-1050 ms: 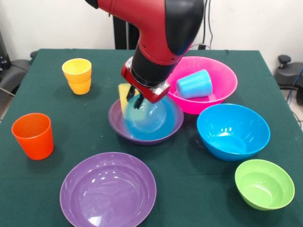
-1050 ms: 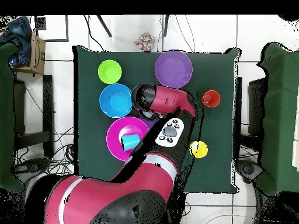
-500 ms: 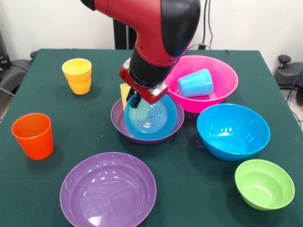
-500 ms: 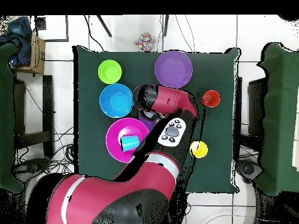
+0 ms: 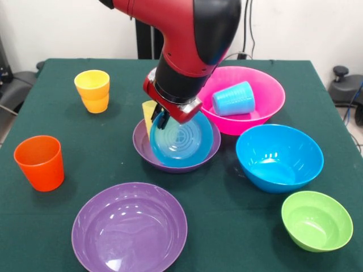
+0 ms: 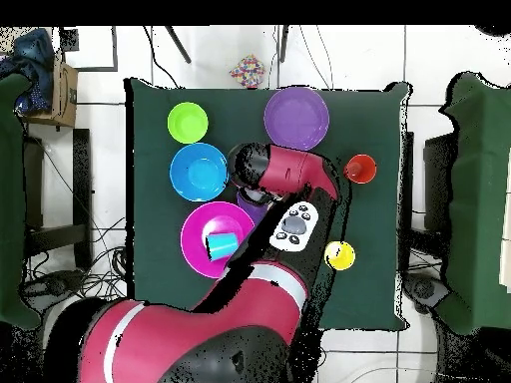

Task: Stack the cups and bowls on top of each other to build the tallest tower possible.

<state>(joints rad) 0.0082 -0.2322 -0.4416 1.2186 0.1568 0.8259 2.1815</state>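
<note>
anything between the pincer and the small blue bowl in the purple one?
Nothing visible. In the front view the pincer is right at the back rim of the small blue bowl, which sits tilted in the purple bowl. A pale yellow cup is just beside the pincer, not between. Contact itself is hidden.

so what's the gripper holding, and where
The gripper grips the small blue bowl by its rim, tilted inside the purple bowl.

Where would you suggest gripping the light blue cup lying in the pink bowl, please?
Across its ribbed side wall near the open mouth, coming from above: the light blue cup lies on its side in the pink bowl, so its rim is not upward.
</note>
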